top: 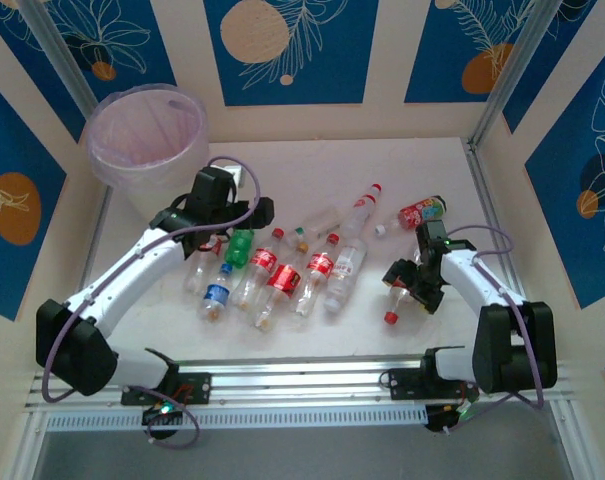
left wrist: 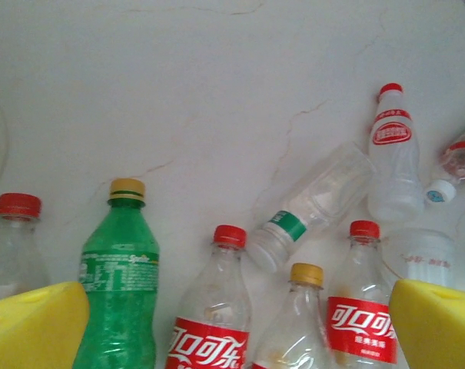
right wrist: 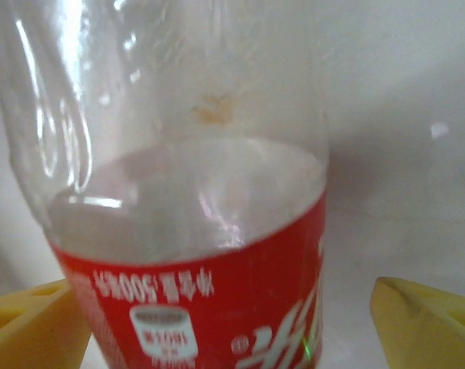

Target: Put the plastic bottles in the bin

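Observation:
The pale pink bin point(top: 147, 135) stands at the far left corner. Several plastic bottles lie in a row mid-table, among them a green one point(top: 240, 247), a blue-labelled one point(top: 217, 293) and red-labelled ones point(top: 282, 280). My left gripper point(top: 244, 215) hovers open above the row, between the green bottle point(left wrist: 118, 269) and a red-labelled bottle point(left wrist: 359, 311), holding nothing. My right gripper point(top: 410, 285) straddles a separate red-labelled bottle point(top: 397, 292). That bottle point(right wrist: 201, 231) sits between the yellow fingers point(right wrist: 424, 319), with a gap on its right side.
A red-capped white bottle point(top: 362, 205), a clear bottle point(top: 322, 218) and a crushed red bottle point(top: 422, 212) lie farther back. Patterned walls enclose the table on three sides. A metal rail point(top: 302, 375) runs along the near edge.

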Controlling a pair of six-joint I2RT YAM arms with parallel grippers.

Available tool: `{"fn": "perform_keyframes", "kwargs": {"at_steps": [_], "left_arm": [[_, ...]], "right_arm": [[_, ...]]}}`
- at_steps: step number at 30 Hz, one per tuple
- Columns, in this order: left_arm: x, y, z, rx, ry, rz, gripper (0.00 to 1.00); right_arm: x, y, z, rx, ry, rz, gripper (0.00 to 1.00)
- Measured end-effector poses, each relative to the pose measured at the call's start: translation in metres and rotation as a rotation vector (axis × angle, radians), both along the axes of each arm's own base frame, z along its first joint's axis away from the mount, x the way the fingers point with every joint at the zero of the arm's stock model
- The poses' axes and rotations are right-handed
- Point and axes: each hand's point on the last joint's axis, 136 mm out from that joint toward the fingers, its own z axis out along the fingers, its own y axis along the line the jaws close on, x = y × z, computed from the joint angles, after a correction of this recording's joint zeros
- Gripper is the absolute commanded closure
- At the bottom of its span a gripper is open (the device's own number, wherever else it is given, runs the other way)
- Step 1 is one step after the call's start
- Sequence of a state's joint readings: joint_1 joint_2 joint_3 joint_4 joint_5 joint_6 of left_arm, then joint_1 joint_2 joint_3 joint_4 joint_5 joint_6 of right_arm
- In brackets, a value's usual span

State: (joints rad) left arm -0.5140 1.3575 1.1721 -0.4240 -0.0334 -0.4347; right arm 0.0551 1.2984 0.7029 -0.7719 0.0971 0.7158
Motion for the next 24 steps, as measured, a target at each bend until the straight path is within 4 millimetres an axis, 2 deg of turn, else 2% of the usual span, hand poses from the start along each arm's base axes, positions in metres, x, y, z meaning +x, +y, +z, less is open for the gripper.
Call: {"fn": "perform_keyframes", "kwargs": {"at_steps": [5, 9, 13, 16, 18, 20, 24], "left_arm": [[0.004, -0.017, 0.001, -0.092, 0.02, -0.023, 0.0], [0.006, -0.033, 0.003, -0.179, 0.041, -0.051, 0.0], [0.007, -0.047, 0.005, -0.251, 0.062, -0.082, 0.0], [0.006, -0.057, 0.006, -0.31, 0.083, -0.106, 0.0], [0.006, -0.068, 0.01, -0.37, 0.099, -0.14, 0.0], [0.007, -0.085, 0.017, -0.468, 0.118, -0.188, 0.0], [0.009, -0.11, 0.035, -0.63, 0.137, -0.268, 0.0]], "right_arm": [[0.011, -0.001, 0.0, -0.007, -0.046, 0.003, 0.26], [0.009, -0.003, 0.004, -0.013, -0.066, 0.006, 0.34], [0.004, -0.003, 0.017, -0.014, -0.09, 0.014, 0.36], [0.003, -0.001, 0.038, -0.015, -0.117, 0.042, 0.37], [0.009, 0.009, 0.06, -0.005, -0.181, 0.104, 0.4], [0.02, 0.033, 0.087, 0.054, -0.282, 0.22, 0.42], [0.034, 0.08, 0.128, 0.222, -0.455, 0.423, 0.46]]}}
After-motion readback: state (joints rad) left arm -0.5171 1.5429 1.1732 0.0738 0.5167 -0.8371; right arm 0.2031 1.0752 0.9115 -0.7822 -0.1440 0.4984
